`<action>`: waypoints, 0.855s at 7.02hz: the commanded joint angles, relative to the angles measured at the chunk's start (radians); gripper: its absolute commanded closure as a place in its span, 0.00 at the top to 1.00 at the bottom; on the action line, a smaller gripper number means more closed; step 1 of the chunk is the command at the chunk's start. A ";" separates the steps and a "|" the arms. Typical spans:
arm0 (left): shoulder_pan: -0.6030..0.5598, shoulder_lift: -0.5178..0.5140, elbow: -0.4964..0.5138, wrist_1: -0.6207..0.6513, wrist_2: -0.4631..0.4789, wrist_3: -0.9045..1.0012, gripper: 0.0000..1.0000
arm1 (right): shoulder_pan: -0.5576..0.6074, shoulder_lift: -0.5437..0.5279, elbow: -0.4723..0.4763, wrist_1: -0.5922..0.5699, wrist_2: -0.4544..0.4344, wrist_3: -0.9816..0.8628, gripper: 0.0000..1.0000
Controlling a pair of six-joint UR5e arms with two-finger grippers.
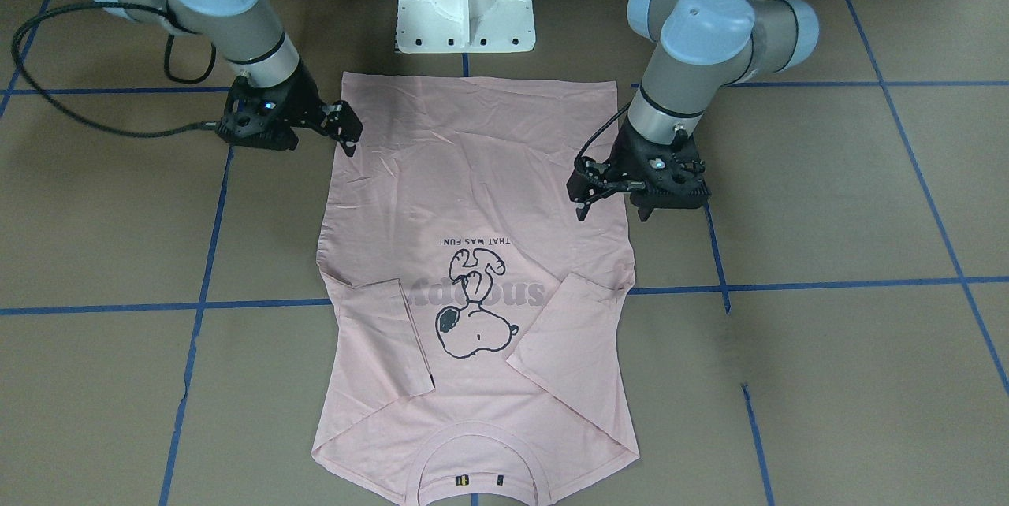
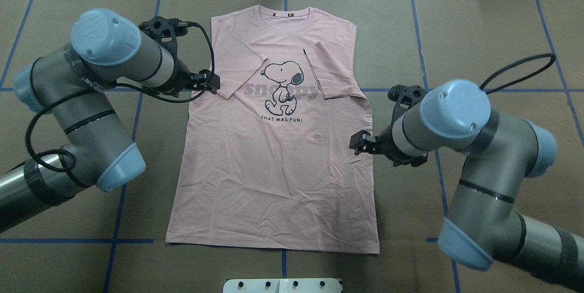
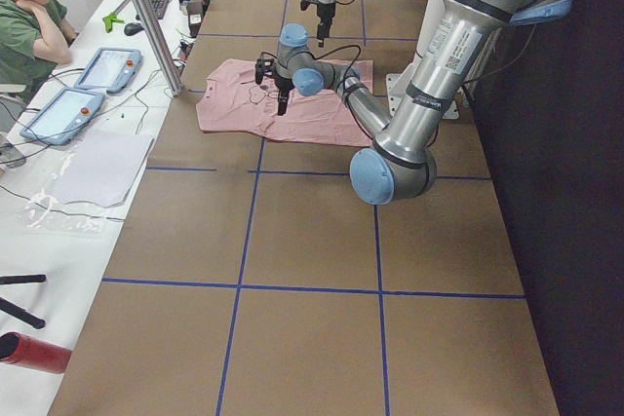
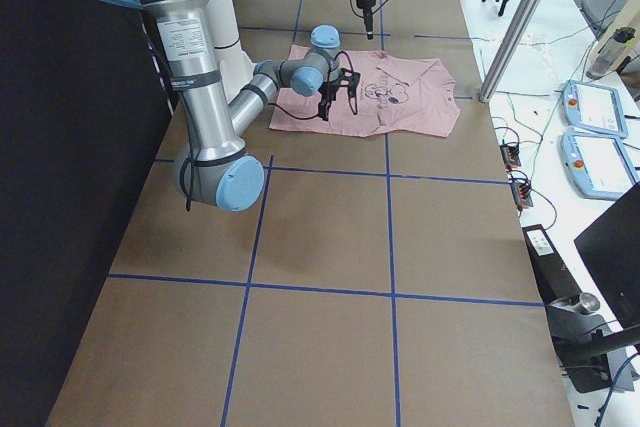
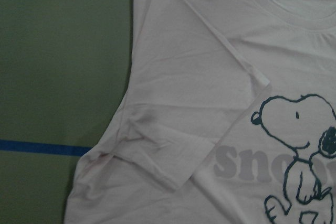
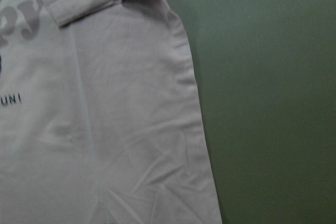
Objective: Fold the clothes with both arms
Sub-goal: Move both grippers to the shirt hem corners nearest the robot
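Noted shirt point(image 2: 273, 174) flat, sleeves point(image 2: 239, 71) folded inward, body folds undone. Found left end effector point(image 2: 213, 83), right end effector point(image 2: 357, 142) at shirt's edges; both spread open.

The left arm point(image 2: 86, 101) is bending at the elbow and reaching inward, with the left gripper point(image 2: 209, 82) pointing straight down. The right arm point(image 2: 483, 156) is mirroring that pose, the right gripper point(image 2: 360, 142) also pointing downward. Both grippers' jaws are showing wide open.
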 commanded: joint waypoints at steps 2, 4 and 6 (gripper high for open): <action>0.001 0.049 -0.066 0.011 0.001 0.012 1.00 | -0.328 -0.156 0.092 0.047 -0.307 0.224 1.00; 0.002 0.040 -0.064 0.011 0.000 0.008 1.00 | -0.389 -0.177 0.088 0.044 -0.348 0.232 1.00; 0.004 0.037 -0.064 0.008 -0.008 0.008 1.00 | -0.409 -0.184 0.077 0.044 -0.340 0.239 1.00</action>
